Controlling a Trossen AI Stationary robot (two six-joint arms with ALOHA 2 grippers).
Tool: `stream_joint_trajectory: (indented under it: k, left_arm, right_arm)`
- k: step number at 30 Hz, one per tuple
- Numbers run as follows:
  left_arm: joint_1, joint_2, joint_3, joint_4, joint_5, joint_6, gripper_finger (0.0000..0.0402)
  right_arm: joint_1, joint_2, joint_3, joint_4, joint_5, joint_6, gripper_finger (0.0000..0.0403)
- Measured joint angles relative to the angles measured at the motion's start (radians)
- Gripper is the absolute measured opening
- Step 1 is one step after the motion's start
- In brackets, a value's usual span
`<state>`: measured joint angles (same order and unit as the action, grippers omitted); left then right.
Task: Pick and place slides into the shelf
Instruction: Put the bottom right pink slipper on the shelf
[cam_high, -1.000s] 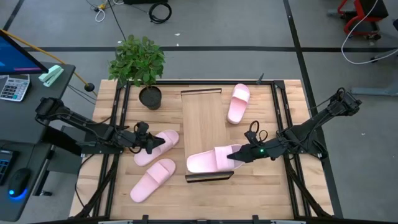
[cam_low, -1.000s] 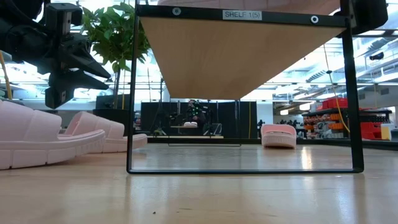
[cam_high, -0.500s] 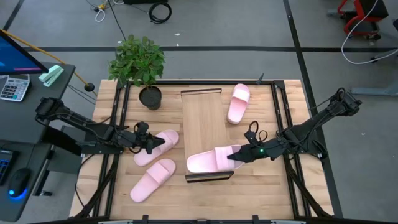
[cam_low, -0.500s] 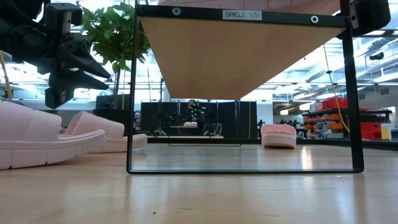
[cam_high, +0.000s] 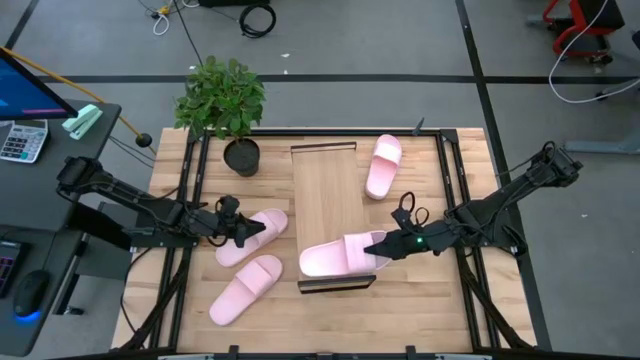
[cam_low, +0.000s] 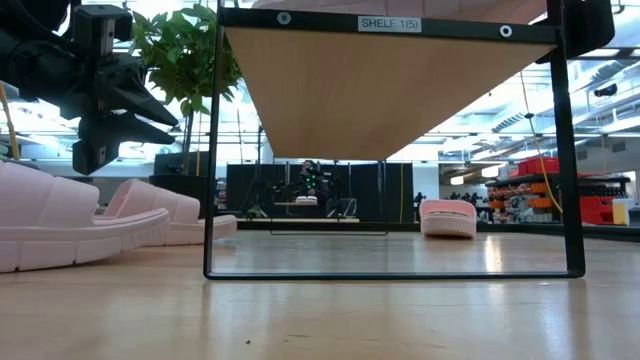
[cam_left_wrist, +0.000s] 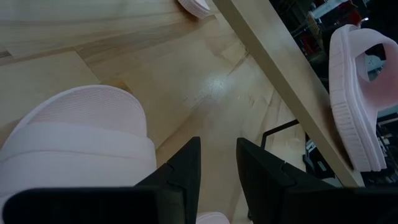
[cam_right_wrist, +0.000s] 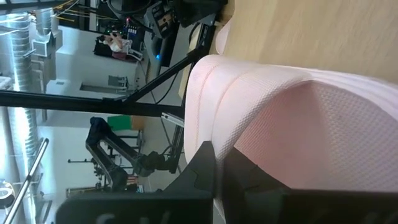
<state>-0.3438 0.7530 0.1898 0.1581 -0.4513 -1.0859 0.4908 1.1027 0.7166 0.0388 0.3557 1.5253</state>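
The shelf (cam_high: 325, 200) is a long light-wood board on black rails in the middle of the table. One pale pink slide (cam_high: 338, 258) lies across its near end, with my right gripper (cam_high: 378, 247) shut on the end that points to the table's right. Two slides (cam_high: 252, 237) (cam_high: 246, 288) lie sole-down on the table left of the shelf. Another slide (cam_high: 383, 165) lies right of the shelf's far end. My left gripper (cam_high: 262, 229) hovers open just above the nearer-to-shelf left slide (cam_left_wrist: 81, 134), touching nothing. My right gripper holds the slide on the shelf by its wide strap (cam_right_wrist: 273, 106), at the slide's right-hand end. The fingers (cam_right_wrist: 208, 165) come roughly level from the table's right, along the slide. The slide lies flat over the board's near end; whether its sole touches the board I cannot tell.
A potted plant (cam_high: 228, 105) stands at the table's far left corner, beside the shelf's far end. The shelf's black end rail (cam_low: 212, 150) stands close in front in the low view. Bare tabletop (cam_high: 420, 290) lies right of and near the shelf.
My right gripper has edged slightly toward the table's left, carrying the slide with it across the shelf's near end. The left arm has kept still.
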Motion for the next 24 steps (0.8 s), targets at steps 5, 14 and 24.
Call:
stream_joint_trajectory:
  k: [5,14,24]
  left_arm:
    - [0.000,0.000,0.000,0.000,0.000,0.000,0.0107]
    - [0.000,0.000,0.000,0.000,0.000,0.000,0.0107]
    - [0.000,0.000,0.000,0.000,0.000,0.000,0.0107]
  right_arm:
    - [0.000,0.000,0.000,0.003,0.000,0.000,0.0007]
    - [0.000,0.007,0.000,0.004,-0.005,-0.001,0.0007]
    - [0.000,0.074,0.000,0.055,-0.041,0.008,0.0007]
